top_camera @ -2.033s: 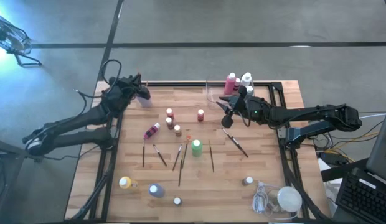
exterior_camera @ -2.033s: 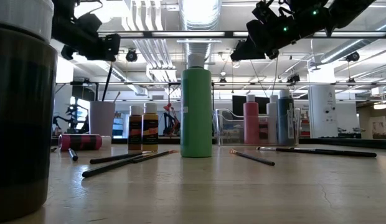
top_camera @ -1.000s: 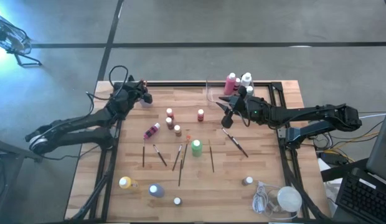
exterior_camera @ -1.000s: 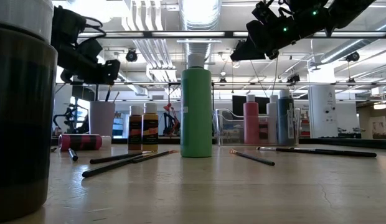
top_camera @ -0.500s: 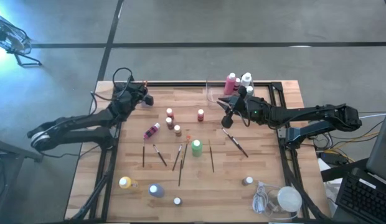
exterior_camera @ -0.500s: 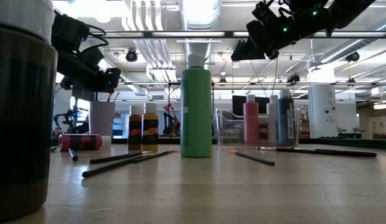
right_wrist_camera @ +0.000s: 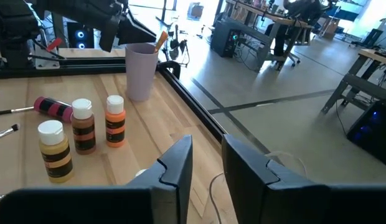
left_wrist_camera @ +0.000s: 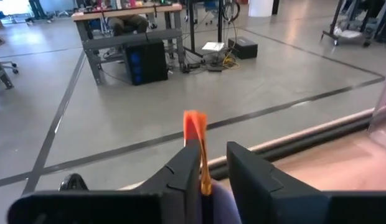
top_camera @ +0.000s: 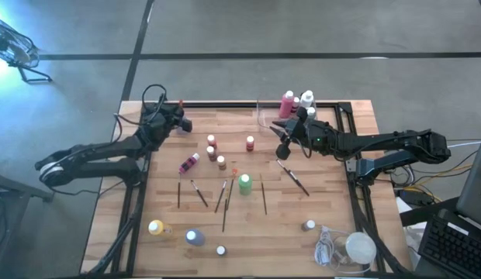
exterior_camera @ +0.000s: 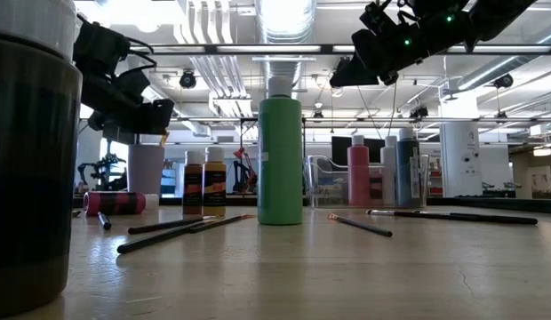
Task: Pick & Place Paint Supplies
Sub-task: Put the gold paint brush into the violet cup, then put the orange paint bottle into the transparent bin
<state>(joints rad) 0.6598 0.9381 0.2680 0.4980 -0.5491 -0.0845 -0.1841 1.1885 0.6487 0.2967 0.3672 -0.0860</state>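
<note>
Paintbrush (left_wrist_camera: 195, 146) loose between slightly parted left fingers (left_wrist_camera: 184, 171), right fingers (right_wrist_camera: 176, 163) parted, empty

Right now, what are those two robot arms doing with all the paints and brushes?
They are tidying up paint supplies. The left tool is over the purple cup, slightly open around an orange-tipped paintbrush that stands in the cup. The right tool hovers open and empty near the clear tray. The green bottle, other bottles and several brushes wait on the table.
</note>
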